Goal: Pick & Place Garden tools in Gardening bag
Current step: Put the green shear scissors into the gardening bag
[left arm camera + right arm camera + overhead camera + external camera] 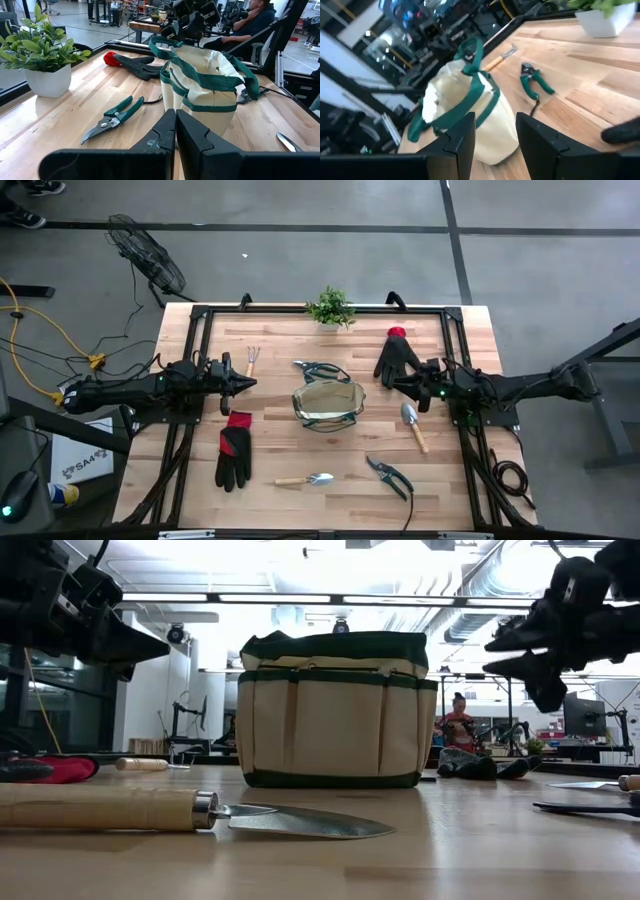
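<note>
The khaki gardening bag (328, 405) with green trim stands open at the table's middle. My left gripper (248, 383) hovers shut and empty to the bag's left, pointing at it (175, 131). My right gripper (393, 383) hovers open and empty to the bag's right (495, 135). One black glove with a red cuff (234, 455) lies near left, the other (397, 355) far right, beside my right gripper. A small rake (253, 360), green-handled shears (322, 368), two wooden-handled trowels (413, 425) (305, 480) and dark shears (390, 475) lie flat around the bag.
A small potted plant (330, 307) stands at the table's far edge, behind the bag. A black frame (200, 315) runs around the tabletop. A person (458, 718) sits in the room beyond the table.
</note>
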Available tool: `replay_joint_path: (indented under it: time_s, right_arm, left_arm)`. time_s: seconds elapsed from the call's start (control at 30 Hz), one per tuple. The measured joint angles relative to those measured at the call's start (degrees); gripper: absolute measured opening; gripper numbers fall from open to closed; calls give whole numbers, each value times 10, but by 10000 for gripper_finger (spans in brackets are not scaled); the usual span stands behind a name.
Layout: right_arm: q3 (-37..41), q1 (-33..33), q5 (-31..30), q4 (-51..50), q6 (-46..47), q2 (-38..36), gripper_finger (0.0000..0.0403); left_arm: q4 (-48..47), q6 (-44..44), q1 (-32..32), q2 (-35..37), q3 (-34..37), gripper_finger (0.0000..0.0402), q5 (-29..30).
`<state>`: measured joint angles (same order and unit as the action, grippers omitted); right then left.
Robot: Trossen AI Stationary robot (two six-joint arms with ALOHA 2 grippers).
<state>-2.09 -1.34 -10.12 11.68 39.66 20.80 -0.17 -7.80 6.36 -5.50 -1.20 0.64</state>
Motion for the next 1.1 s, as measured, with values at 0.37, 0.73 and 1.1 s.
replay_joint_path:
  time_s: [0.37, 0.73, 1.1]
  right_arm:
    - [-63, 0, 34, -7, 57, 91, 135]
    - [-64, -4, 107, 10, 159, 112, 135]
    - [-65, -73, 70, 43, 243, 112, 135]
  left_arm:
    - [0, 0, 0, 0, 0, 10, 0]
    - [0, 0, 0, 0, 0, 10, 0]
    - [0, 0, 0, 0, 0, 10, 0]
